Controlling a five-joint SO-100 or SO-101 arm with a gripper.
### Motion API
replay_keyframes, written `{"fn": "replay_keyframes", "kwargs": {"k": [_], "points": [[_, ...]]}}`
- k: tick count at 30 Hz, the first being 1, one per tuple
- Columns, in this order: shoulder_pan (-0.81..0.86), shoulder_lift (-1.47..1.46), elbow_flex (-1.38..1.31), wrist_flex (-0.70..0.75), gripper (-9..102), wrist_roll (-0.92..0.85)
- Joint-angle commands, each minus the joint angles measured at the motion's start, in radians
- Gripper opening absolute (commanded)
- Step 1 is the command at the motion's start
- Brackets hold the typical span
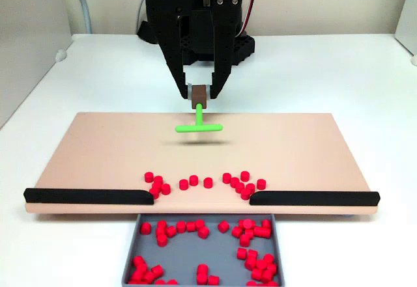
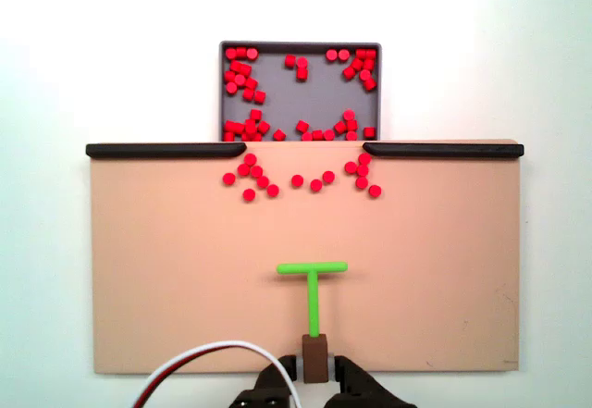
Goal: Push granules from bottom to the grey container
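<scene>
Hand (image 1: 199, 93): clamped on green pusher (image 2: 313, 283). Advice: lower crossbar flat to board (image 2: 166, 269), sweep stray pellets (image 2: 297, 180) squarely through gap into grey tray (image 2: 301, 48).

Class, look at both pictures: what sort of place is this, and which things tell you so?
Probably a tabletop robot test bench, not a home or factory. The clues: a plain white table, a tan board with black guide strips, and a green T-shaped pusher held in the arm's jaws.

white table (image 1: 58, 98), pale wall (image 1: 313, 4) behind, even bright light
</scene>
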Motion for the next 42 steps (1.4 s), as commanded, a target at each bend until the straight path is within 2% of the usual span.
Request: {"fn": "replay_keyframes", "kwargs": {"k": [1,9,16,42], "points": [[-0.008,-0.009,-0.063,-0.005,0,0.003],[-0.012,-0.058,-0.104,-0.005,0,0.012],[-0.012,-0.114,-0.106,-0.100,0,0.018],[0.014,-0.239,-0.127,-0.143,0,0.003]]}}
